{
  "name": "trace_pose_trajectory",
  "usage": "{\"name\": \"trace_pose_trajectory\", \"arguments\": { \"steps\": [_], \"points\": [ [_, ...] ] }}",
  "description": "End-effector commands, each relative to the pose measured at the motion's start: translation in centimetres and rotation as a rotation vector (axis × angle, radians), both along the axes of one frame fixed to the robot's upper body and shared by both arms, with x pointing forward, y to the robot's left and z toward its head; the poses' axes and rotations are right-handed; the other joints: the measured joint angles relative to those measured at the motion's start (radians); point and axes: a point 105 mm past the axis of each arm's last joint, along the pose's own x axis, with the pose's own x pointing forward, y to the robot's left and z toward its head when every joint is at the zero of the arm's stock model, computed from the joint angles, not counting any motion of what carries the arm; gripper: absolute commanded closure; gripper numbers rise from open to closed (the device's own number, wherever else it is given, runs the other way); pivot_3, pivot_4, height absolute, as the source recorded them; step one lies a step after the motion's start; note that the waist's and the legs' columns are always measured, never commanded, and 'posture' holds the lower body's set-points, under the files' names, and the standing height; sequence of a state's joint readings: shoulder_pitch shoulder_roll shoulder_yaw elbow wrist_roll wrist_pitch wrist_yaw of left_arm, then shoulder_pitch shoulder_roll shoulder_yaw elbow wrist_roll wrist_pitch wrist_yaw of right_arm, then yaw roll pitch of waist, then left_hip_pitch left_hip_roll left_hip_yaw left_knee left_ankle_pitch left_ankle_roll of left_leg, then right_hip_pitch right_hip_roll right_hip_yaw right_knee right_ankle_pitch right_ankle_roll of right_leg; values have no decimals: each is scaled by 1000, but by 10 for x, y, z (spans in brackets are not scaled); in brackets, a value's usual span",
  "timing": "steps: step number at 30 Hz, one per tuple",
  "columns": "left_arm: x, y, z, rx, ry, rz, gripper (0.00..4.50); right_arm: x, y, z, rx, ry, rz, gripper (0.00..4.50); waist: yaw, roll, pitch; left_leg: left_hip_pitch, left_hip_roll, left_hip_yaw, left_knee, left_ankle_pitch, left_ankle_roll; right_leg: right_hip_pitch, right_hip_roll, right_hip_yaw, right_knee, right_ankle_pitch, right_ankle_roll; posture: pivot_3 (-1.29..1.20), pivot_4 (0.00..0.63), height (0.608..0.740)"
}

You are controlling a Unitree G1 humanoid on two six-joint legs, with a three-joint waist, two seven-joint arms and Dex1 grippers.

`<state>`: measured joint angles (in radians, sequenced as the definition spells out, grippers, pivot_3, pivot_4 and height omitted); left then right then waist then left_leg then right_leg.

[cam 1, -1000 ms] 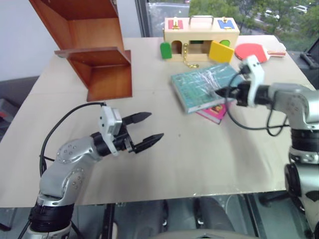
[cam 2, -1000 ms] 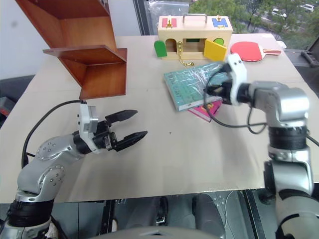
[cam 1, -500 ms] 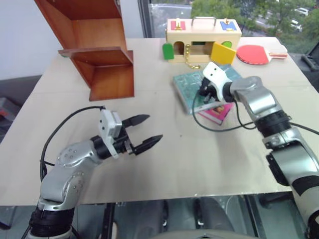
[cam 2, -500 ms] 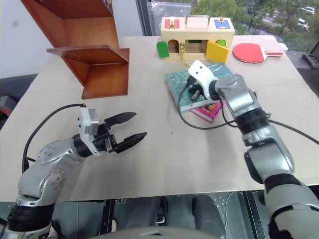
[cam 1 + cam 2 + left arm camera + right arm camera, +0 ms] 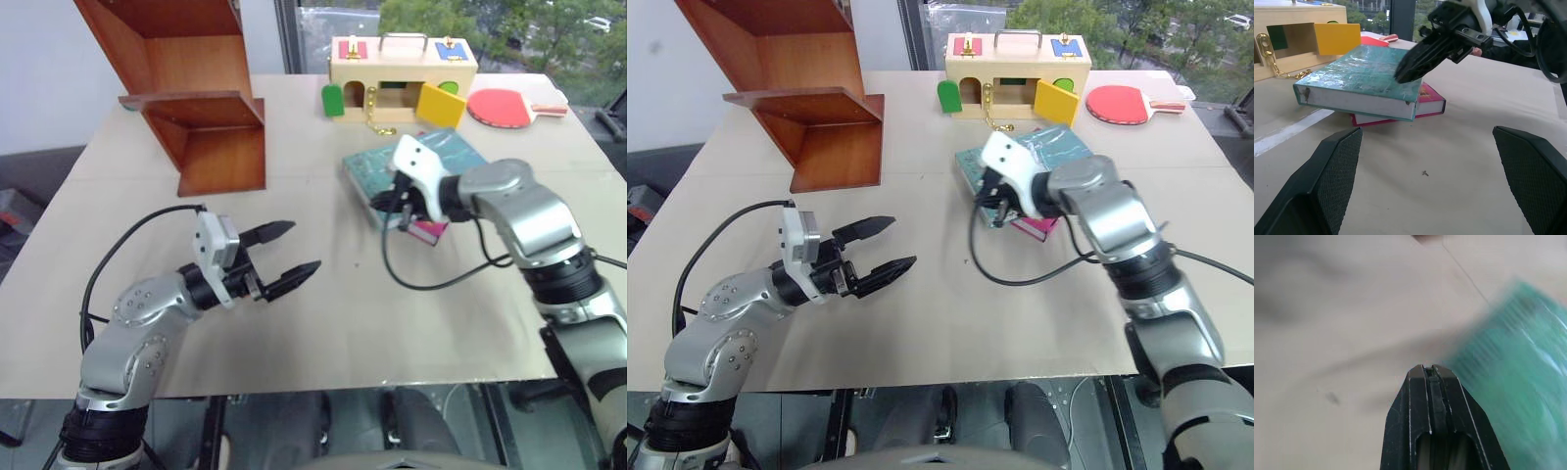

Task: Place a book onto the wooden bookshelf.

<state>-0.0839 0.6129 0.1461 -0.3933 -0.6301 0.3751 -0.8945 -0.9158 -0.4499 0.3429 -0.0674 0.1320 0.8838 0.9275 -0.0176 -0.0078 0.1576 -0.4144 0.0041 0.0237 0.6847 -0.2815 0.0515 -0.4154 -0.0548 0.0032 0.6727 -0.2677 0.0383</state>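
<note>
Right fingers [image 5: 1406, 73], clenched, have swung to the book's [image 5: 377, 171] near edge; left fingers [image 5: 292, 257] spread

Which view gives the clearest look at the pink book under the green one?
The left wrist view: the pink book shows from the side, its cover and spine poking out beneath the green book. Both eye views show just a pink corner past the right gripper. The right wrist view shows green cover.
</note>
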Motion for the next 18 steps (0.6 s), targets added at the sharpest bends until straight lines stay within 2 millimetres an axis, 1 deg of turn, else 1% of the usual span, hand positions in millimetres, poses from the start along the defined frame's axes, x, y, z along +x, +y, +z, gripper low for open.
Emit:
{"name": "trace_pose_trajectory", "arguments": {
  "steps": [1,4,6,8,14,17,18],
  "points": [
    [3,6,9,19,-51,-7,0,8,20,-7,-83,-62,-21,4476,1,0,0,0,0,0,0,0,0,0,0,0,0,0,0,0,150,740],
    [5,8,10,24,-58,-5,0,19,15,-26,-168,-57,-69,4476,9,0,0,-1,-1,-1,0,0,0,0,-1,-2,-1,0,0,0,150,740],
    [5,8,10,26,-60,-3,0,22,2,-35,-222,-58,-94,4476,8,0,0,-1,-3,-2,1,0,0,1,-2,-3,-1,0,0,0,150,740],
    [4,9,9,26,-61,-1,0,21,-11,-37,-242,-56,-106,4476,7,0,0,-2,-3,-2,1,0,0,1,-2,-3,-2,0,0,0,150,740],
    [3,6,8,19,-58,-6,0,-1,-62,-40,-290,-15,-189,4476,7,0,0,-2,-2,-3,-1,0,0,1,-1,-4,-6,0,0,0,150,740],
    [3,4,7,15,-56,-12,0,-17,-79,-38,-294,15,-216,4476,2,0,0,-2,-2,-2,-1,0,0,2,-1,-3,-6,0,0,0,150,740],
    [4,4,7,14,-57,-14,0,-26,-84,-36,-282,36,-225,4476,3,0,0,-2,-1,-2,-1,0,0,2,0,-3,-6,0,0,0,150,740]
  ]
}}
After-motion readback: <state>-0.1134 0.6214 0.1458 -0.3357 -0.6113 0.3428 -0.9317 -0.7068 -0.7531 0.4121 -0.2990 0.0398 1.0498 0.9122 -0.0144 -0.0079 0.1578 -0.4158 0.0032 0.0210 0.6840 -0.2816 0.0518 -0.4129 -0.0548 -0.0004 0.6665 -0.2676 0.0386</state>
